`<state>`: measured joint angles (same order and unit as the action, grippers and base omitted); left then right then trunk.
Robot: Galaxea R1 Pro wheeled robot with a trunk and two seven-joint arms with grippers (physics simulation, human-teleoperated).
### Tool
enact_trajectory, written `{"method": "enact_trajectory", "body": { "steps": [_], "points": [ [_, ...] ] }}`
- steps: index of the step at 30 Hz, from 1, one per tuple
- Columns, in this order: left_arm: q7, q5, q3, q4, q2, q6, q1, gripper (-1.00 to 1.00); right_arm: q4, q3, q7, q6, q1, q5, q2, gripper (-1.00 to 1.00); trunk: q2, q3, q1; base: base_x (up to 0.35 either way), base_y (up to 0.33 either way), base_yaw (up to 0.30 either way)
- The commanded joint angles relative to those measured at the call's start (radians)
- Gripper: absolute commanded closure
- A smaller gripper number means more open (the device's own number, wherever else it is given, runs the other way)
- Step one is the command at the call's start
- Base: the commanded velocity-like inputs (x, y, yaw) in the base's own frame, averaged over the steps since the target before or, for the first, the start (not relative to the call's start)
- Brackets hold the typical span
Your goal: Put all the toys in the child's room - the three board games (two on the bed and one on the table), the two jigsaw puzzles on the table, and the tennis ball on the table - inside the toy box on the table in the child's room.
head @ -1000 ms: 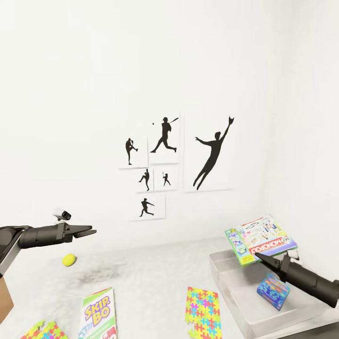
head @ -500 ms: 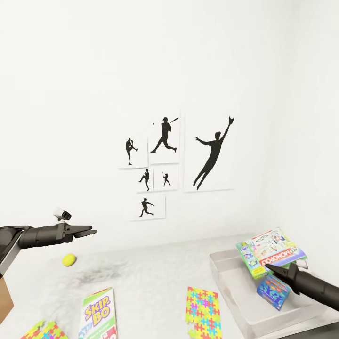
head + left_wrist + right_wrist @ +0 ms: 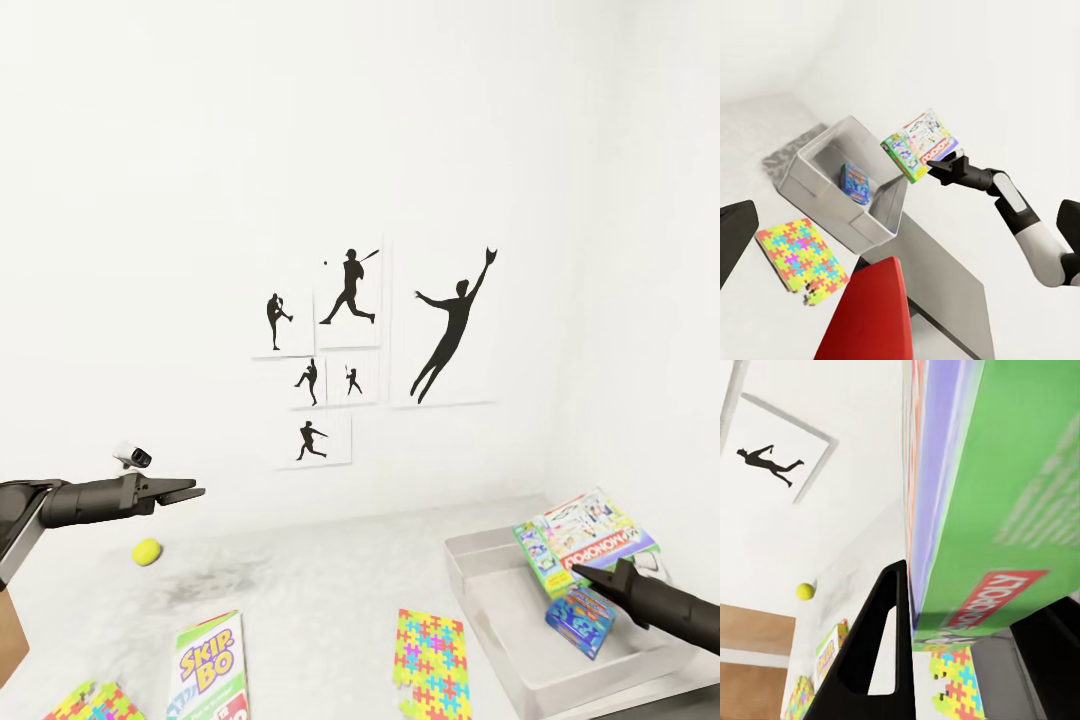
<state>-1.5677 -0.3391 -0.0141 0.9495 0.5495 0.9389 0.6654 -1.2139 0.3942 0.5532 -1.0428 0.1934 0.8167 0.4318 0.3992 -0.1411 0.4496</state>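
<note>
My right gripper (image 3: 580, 573) is shut on the white-green MONOPOLY board game (image 3: 590, 540), holding it tilted over the far right part of the light grey toy box (image 3: 500, 590). A small blue game box (image 3: 582, 618) leans inside the bin. On the table (image 3: 320, 580) lie the SKIP-BO box (image 3: 208, 660), one jigsaw puzzle (image 3: 430, 660), a second puzzle (image 3: 90, 703) at the front left, and the tennis ball (image 3: 147, 552). My left gripper (image 3: 190, 490) hovers open above the ball. The left wrist view takes in the toy box (image 3: 817, 161), MONOPOLY (image 3: 916, 144) and a puzzle (image 3: 799, 255).
Black sports-silhouette posters (image 3: 350, 350) hang on the white wall behind the table. A brown wooden piece (image 3: 10, 630) shows at the left edge. A red object (image 3: 870, 315) sits close in the left wrist view. The table's far right corner meets the side wall.
My right gripper has carried the MONOPOLY box to the right and lower, closer over the toy box. The left arm and the table's things have stayed put.
</note>
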Motion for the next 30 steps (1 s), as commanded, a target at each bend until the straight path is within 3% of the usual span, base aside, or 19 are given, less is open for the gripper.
{"method": "enact_trajectory", "body": {
  "steps": [1,6,13,21,30],
  "points": [
    [-0.003,-0.001,-0.002,0.000,0.000,0.011,0.000,-1.00,0.001,0.002,0.005,-0.004,0.005,-0.007,0.000,1.00,0.001,0.001,0.000,0.000,0.000,0.000],
    [-0.003,-0.001,-0.002,0.000,0.001,0.011,0.000,-1.00,0.007,-0.016,-0.028,-0.004,0.040,-0.007,0.001,1.00,0.001,0.001,0.000,0.000,0.000,0.000],
    [-0.003,-0.001,-0.001,0.000,0.001,0.011,0.000,-1.00,0.028,-0.132,-0.103,-0.004,0.110,-0.007,0.001,1.00,0.001,0.008,0.000,0.000,0.000,0.000],
    [-0.003,-0.001,-0.001,0.000,0.001,0.011,0.000,-1.00,0.089,-0.167,-0.155,-0.004,0.166,-0.007,0.001,1.00,0.001,0.020,0.000,0.000,0.000,0.000],
    [-0.003,-0.001,-0.001,0.000,0.002,0.011,0.000,-1.00,0.156,-0.195,-0.191,-0.004,0.190,-0.013,0.001,1.00,0.001,0.035,0.000,0.000,0.000,0.000]
  ]
}}
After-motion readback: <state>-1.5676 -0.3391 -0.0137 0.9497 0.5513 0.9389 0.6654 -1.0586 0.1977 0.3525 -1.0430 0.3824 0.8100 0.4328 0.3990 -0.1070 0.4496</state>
